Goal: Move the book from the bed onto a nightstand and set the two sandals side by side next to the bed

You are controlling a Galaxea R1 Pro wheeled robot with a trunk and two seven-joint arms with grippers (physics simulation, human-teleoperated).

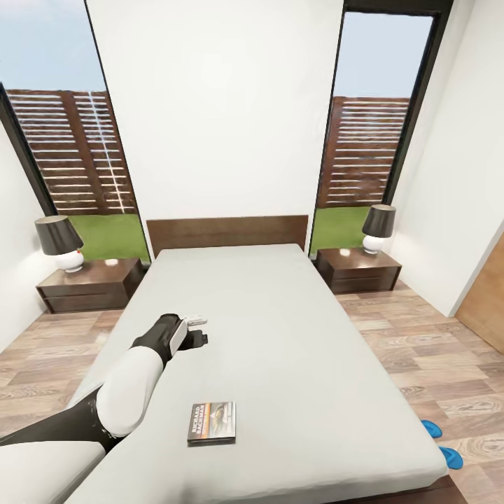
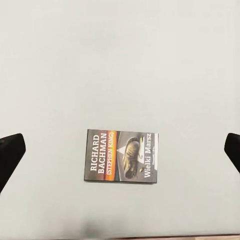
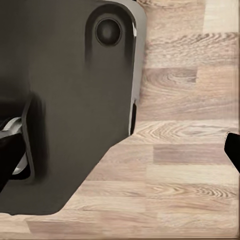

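The book [image 1: 211, 423] lies flat on the bed's pale mattress [image 1: 280, 336] near its foot end; its dark cover with an orange band [image 2: 121, 156] faces up. My left gripper [image 1: 201, 330] hovers open over the mattress, farther toward the headboard than the book. In the left wrist view its fingertips [image 2: 10, 152] stand wide apart, well clear of the book. Two blue sandals [image 1: 432, 428] [image 1: 451, 458] lie on the floor right of the bed, partly hidden by the mattress edge. One nightstand [image 1: 91, 283] flanks the headboard on the left, another [image 1: 358, 269] on the right. My right gripper [image 3: 120, 155] is open above the plank floor.
Each nightstand carries a lamp with a dark shade [image 1: 59, 241] [image 1: 379, 227]. Tall windows stand behind them. White walls close in at both sides, with a wood panel [image 1: 486, 294] at the right. My dark base [image 3: 65, 100] is close beside the right gripper.
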